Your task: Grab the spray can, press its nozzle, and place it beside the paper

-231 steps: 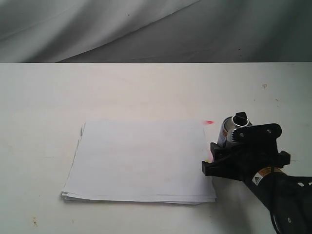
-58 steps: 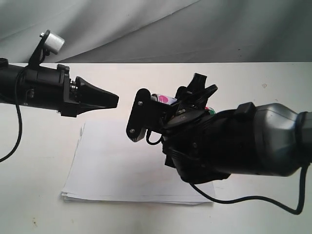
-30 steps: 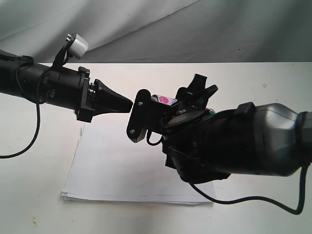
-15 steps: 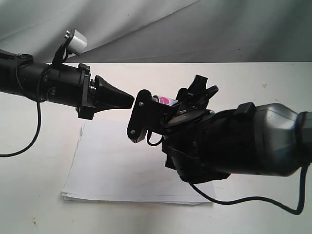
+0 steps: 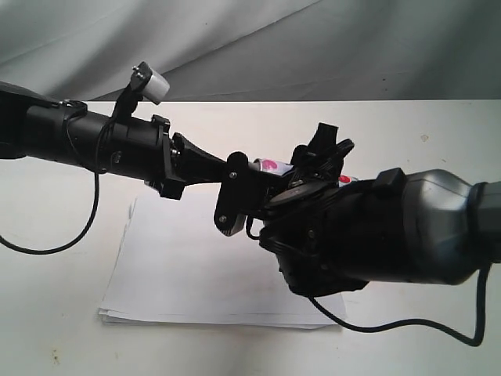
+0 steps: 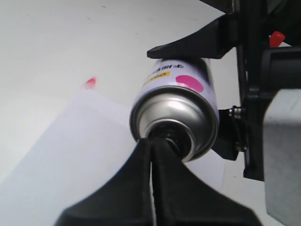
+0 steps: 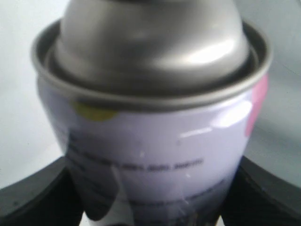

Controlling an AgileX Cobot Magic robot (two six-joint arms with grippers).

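**Right gripper (image 5: 279, 172) grasps the small silver metal spray can (image 5: 270, 166); left gripper (image 5: 213, 167) clenched at its top**

Exterior view: the black right gripper clamps the white-labelled spray can on its side, off the white table (image 5: 63, 235). The can's top points towards the left arm. Only a strip of label with a pink dot shows between the fingers. The black left gripper reaches in from the left, and its tapered tip meets the top end of the can. Beneath both arms lies the paper (image 5: 188, 266), a thin stack of plain white rectangular sheets with slightly misaligned edges. Grey cloth (image 5: 235, 47) hangs behind the table.

Left wrist view: the left gripper's two black fingers (image 6: 136, 197) are pressed flat together with only a thin seam between them. Their tips rest at the centre of the shiny domed top of the spray can (image 6: 183, 106). They largely cover the small black plastic nozzle (image 6: 175, 136). One right-gripper finger (image 6: 202, 40) lies along one side of the can, and another sits on the opposite side. The paper (image 6: 70, 155) is below, with a small red mark (image 6: 90, 83) on the table just beyond its corner.

Right wrist view: the spray can (image 7: 155, 155) fills the frame. Its silver dome, rolled rim, white label with dark print, a yellow spot and a pink patch all show. Black fingers (image 7: 33, 197) press against both sides. What the can holds cannot be seen.
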